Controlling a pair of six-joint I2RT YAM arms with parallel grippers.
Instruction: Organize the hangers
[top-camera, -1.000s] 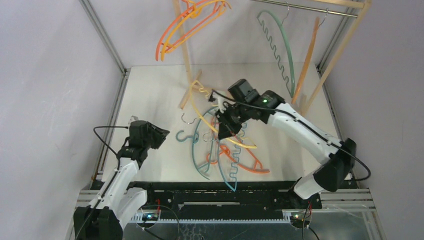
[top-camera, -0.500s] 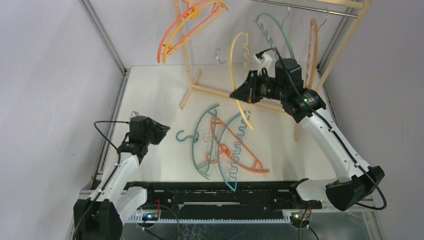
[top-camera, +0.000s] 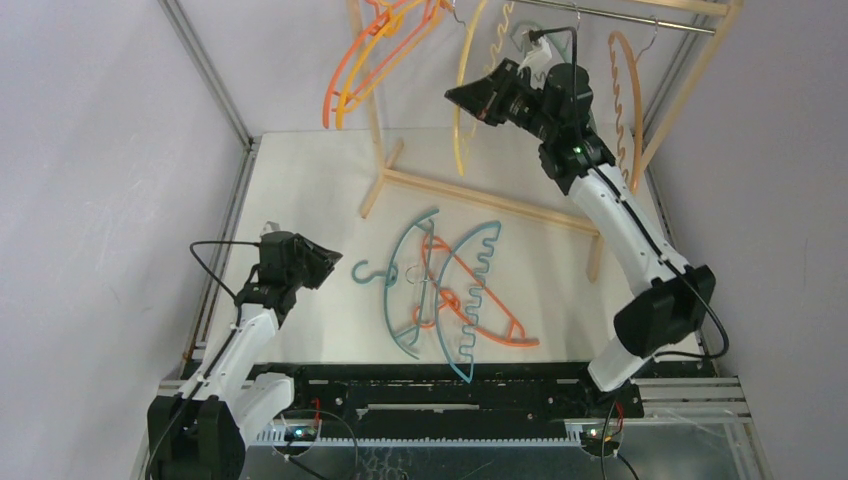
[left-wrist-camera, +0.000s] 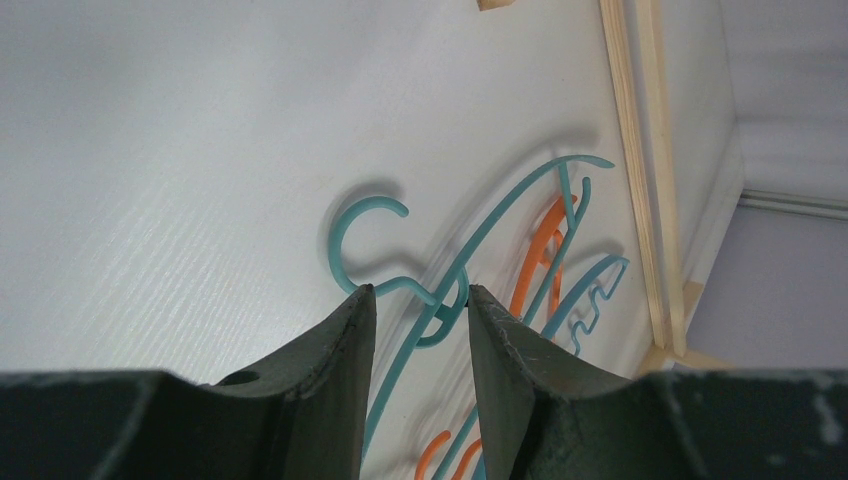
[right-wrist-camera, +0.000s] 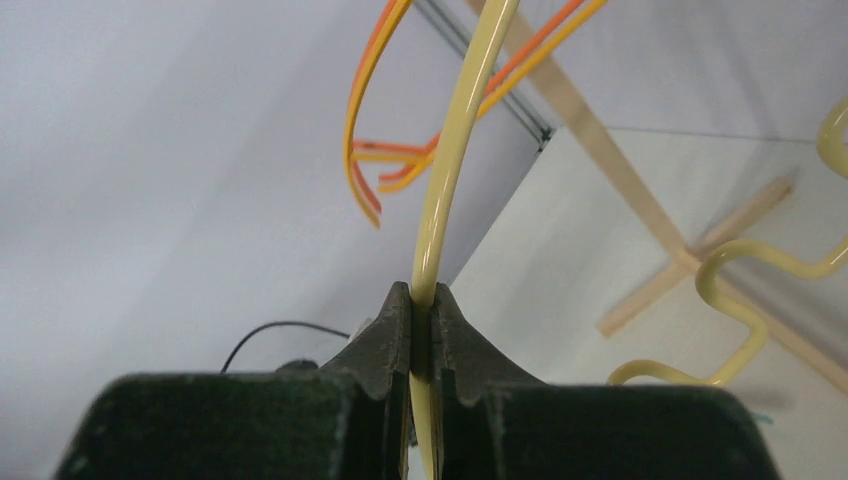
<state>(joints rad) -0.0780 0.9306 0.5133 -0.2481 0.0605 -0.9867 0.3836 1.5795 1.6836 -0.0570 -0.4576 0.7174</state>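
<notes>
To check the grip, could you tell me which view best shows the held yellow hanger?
The right wrist view: the right gripper is shut on the yellow hanger up close. Top external shows most of its arc near the rod; left wrist misses it.

Three hangers lie on the table: one plain teal hanger, one wavy teal hanger and one orange hanger. Up at the single wooden rack four more show clearly: an orange-and-yellow pair, one pale yellow hanger and one wavy orange hanger. A teal sliver behind them may be an eighth. There are two robot arms, the left arm and the right arm.
</notes>
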